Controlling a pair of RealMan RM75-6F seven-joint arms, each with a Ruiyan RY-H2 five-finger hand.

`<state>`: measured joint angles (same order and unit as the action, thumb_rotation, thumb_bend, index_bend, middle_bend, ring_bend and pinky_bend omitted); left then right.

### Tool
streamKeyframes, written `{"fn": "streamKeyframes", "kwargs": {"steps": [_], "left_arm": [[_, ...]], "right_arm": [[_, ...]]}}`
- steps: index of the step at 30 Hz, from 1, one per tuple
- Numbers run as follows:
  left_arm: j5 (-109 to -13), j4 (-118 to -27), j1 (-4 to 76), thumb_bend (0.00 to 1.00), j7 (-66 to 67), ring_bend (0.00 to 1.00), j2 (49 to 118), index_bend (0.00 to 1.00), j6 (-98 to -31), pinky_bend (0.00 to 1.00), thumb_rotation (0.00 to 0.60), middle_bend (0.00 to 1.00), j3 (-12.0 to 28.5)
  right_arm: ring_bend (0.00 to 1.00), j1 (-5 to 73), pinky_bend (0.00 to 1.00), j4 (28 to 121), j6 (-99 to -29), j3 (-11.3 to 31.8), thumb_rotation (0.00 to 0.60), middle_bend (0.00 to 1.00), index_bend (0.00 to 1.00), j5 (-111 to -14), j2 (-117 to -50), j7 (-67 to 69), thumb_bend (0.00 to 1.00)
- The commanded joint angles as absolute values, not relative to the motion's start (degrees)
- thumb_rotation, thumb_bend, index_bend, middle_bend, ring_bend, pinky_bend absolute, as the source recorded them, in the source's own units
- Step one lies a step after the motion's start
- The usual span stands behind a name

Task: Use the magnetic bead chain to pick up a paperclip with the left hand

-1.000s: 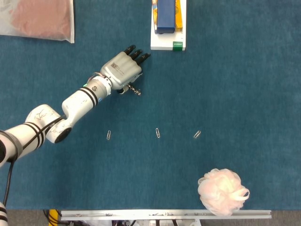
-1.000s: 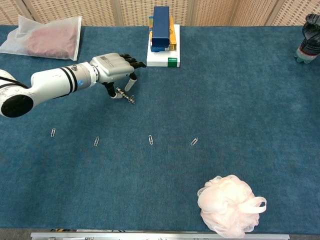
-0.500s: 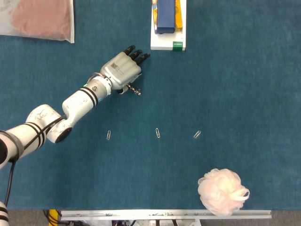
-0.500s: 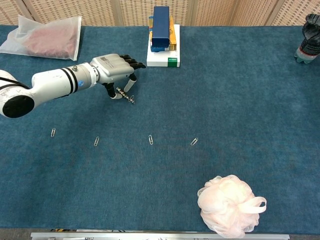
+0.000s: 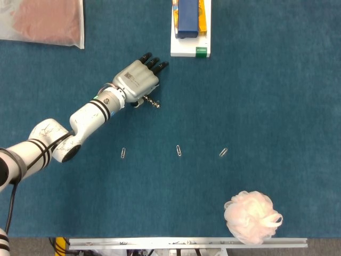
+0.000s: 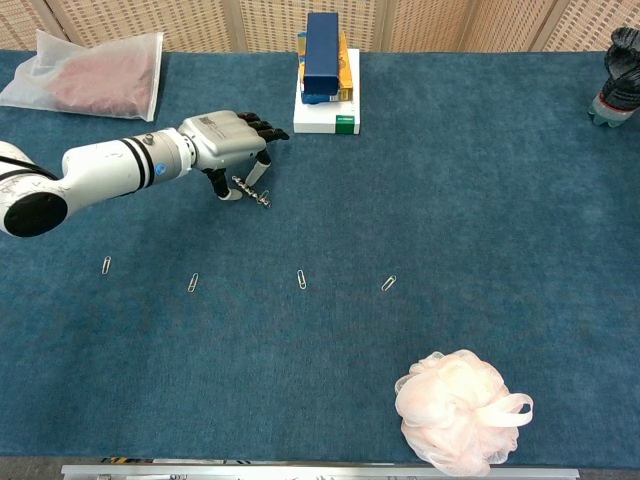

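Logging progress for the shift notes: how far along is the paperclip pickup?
Done: nothing lifted yet. In hand: the left hand is over the bead chain, which lies on the blue table. Left: carry it to a paperclip; all four lie untouched.

The left hand [image 5: 137, 80] covers the near end of the bead chain [image 6: 252, 192], so its grip there cannot be made out. Beyond it, the stacked boxes [image 5: 190, 26] and the plastic bag [image 5: 45, 21] run off the head view's top edge, and a dark object [image 6: 620, 75] is clipped at the chest view's right edge.
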<state>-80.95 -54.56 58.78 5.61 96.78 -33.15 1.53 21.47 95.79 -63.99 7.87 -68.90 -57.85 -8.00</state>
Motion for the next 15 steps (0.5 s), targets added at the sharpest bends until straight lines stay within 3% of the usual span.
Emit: {"fn": "streamKeyframes", "kwargs": {"steps": [1,15], "left_arm": [[-80.95,-54.48,58.74,0.27,5.67,0.00,96.84,0.52,-33.21,0.00,0.600,0.00,1.52],[-80.89,-53.76,58.58,0.28,5.52,0.00,97.41,0.54,-32.85,0.00,0.600,0.00,1.29]], "right_arm": [[0.00,21.44,0.00,95.82,-63.99,7.85,0.600,0.04,0.12,-68.91,-57.83,-7.98,0.00],[0.00,21.28,0.00,95.57,-63.97,7.82,0.600,0.04,0.12,-68.93,-57.89,-7.64,0.00]]}}
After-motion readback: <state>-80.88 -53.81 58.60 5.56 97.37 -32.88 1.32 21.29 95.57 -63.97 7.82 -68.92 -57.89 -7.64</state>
